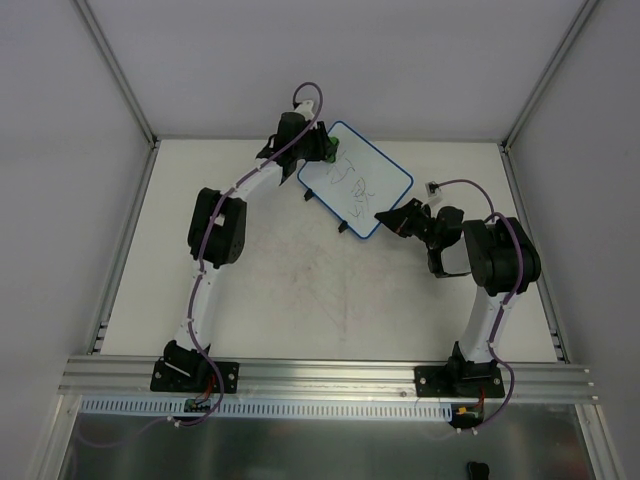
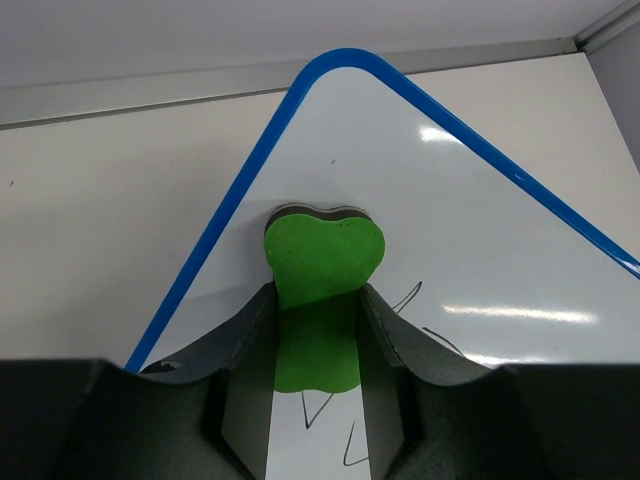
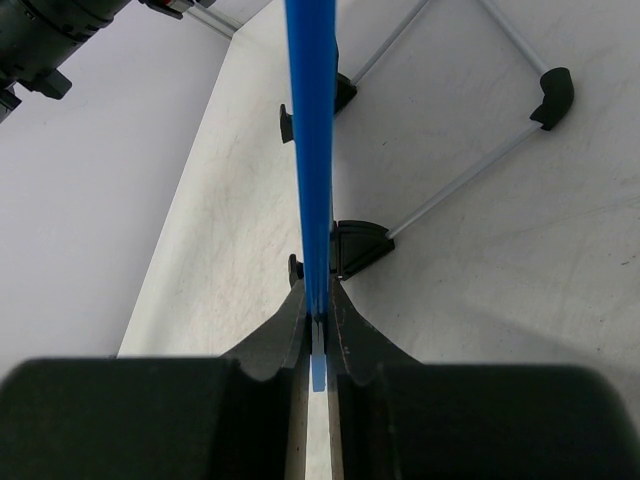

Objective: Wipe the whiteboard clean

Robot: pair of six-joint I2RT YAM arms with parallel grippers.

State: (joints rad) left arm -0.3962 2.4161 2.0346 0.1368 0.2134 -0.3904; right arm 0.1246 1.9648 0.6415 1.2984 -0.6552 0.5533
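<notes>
The whiteboard point(image 1: 360, 175), white with a thin blue rim and black scribbles, lies tilted at the back of the table. My left gripper point(image 1: 322, 148) is shut on a green eraser point(image 2: 322, 262) and presses it on the board's far corner point(image 2: 400, 200). Scribbles point(image 2: 320, 405) show between the fingers and to the right. My right gripper point(image 1: 385, 220) is shut on the board's blue edge point(image 3: 313, 160) at its near right corner. Two black feet point(image 3: 357, 245) show on the board's near left edge.
The white table point(image 1: 330, 300) has faint smudges in the middle. Aluminium rails point(image 1: 130, 240) frame its left and right sides and grey walls stand behind. A small connector point(image 1: 433, 186) on my right wrist shows right of the board.
</notes>
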